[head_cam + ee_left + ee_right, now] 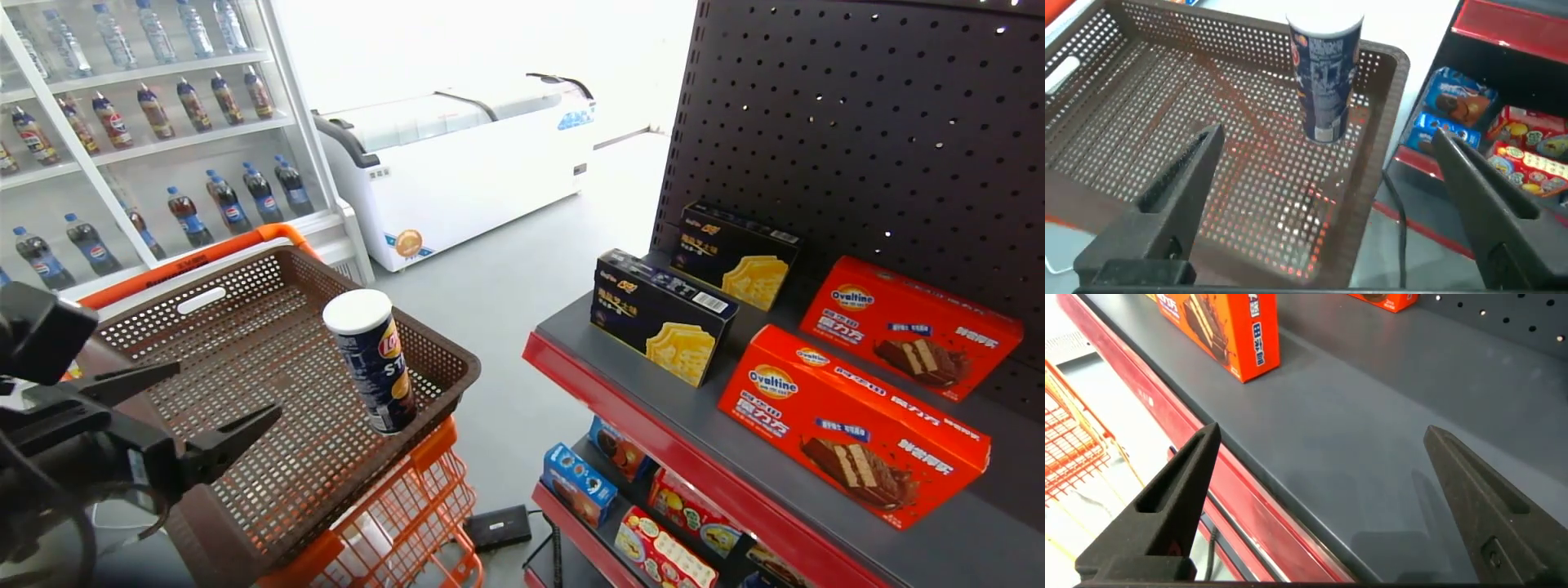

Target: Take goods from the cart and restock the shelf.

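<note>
1. Standing upright in the brown basket [269, 367] on the orange cart [408, 506], the chip can [371, 359] is close to the basket's wall on the shelf side. Its long axis is vertical and its white lid is up.
2. The left gripper [227, 390] hangs over the near part of the basket with its jaws wide apart and nothing between them. The can lies straight ahead of the opening, well apart from the fingertips.
3. The right gripper [1323, 431] is over the grey deck of the shelf [1372, 392], jaws also apart and empty, near a red wafer box [1225, 327].
4. I judge the left arm to be the nearer one, so the pick falls to it: it moves forward until the jaws stand on both sides of the can.
5. The basket floor between the jaws and the can is free. The wall behind the can leaves little room, so a push could press the can against it or tip it.
6. On the shelf, bare deck is open at the front edge for placing.
</note>
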Motion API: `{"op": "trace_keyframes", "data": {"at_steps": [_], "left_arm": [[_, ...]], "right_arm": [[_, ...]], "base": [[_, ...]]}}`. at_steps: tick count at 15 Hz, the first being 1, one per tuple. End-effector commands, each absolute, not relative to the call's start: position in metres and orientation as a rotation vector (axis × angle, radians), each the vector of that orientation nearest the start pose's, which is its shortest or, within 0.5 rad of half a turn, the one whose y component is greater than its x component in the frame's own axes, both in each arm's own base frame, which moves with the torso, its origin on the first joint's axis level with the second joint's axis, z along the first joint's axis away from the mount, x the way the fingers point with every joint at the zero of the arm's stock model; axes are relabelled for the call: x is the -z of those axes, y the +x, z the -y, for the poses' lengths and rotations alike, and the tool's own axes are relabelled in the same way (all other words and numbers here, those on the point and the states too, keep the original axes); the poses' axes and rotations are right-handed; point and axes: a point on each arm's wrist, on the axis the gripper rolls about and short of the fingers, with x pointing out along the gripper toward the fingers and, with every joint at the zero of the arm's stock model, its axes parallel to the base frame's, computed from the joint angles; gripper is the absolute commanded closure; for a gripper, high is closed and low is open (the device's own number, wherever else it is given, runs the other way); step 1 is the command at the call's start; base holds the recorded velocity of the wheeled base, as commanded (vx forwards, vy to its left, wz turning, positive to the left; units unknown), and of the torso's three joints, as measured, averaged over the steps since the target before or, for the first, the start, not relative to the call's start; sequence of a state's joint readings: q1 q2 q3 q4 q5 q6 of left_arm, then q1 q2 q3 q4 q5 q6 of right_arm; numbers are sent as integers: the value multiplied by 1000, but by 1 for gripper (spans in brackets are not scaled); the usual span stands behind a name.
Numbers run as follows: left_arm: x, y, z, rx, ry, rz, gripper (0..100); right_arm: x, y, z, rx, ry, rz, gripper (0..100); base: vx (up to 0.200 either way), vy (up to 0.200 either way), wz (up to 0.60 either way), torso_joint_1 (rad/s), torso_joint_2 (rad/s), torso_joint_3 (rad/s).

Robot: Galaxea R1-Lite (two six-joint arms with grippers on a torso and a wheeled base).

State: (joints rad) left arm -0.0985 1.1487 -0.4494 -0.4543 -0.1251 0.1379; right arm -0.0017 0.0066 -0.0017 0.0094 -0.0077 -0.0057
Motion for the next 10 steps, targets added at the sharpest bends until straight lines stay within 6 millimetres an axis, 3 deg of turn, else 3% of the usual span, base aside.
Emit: {"op": "trace_keyframes", "data": {"at_steps": [1, 4, 10], "left_arm": [[-165, 206, 24, 251, 133, -316, 0], [-148, 237, 28, 250, 134, -305, 0], [-125, 274, 35, 261, 132, -260, 0]], "right_arm": [[-75, -22, 0, 9, -6, -15, 0], [-75, -22, 0, 9, -6, -15, 0], [-75, -22, 0, 9, -6, -15, 0]], "base": [[0, 0, 0, 0, 0, 0], [0, 0, 0, 0, 0, 0], [0, 0, 0, 0, 0, 0]]}}
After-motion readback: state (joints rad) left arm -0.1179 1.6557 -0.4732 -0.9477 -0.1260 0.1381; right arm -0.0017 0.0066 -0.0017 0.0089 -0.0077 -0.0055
